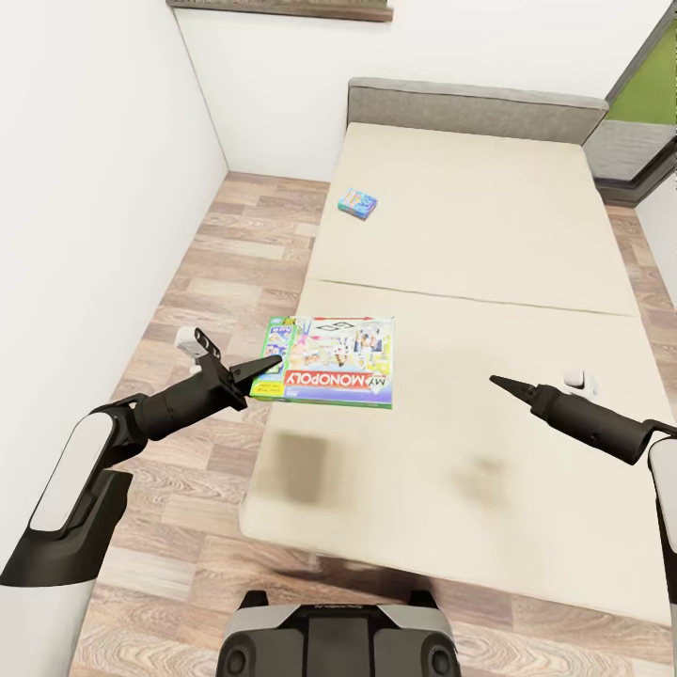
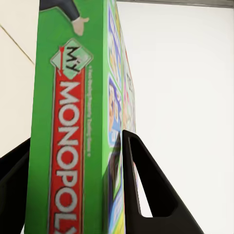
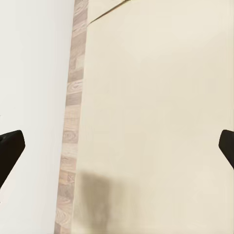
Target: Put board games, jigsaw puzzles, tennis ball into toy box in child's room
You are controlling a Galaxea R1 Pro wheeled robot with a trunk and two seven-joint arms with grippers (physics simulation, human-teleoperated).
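Observation:
The large green-edged "MY MONOPOLY" board game (image 1: 338,362) hangs level above the near half of the bed (image 1: 470,216), its shadow falling on the mattress closer to me. My left gripper (image 1: 268,365) is shut on the box's left edge. In the left wrist view its black fingers (image 2: 146,185) clamp both faces of the green side (image 2: 73,122). A smaller light-blue board game (image 1: 358,202) lies on the far half of the mattress. My right gripper (image 1: 496,381) hovers open over the bed's right part with nothing in it, fingertips wide apart (image 3: 117,141).
A grey padded headboard (image 1: 470,108) closes the bed's far end. A white wall (image 1: 85,188) runs along the left, with a strip of wood-plank floor (image 1: 216,273) between it and the mattress. The beige mattress (image 3: 161,97) lies under the right gripper.

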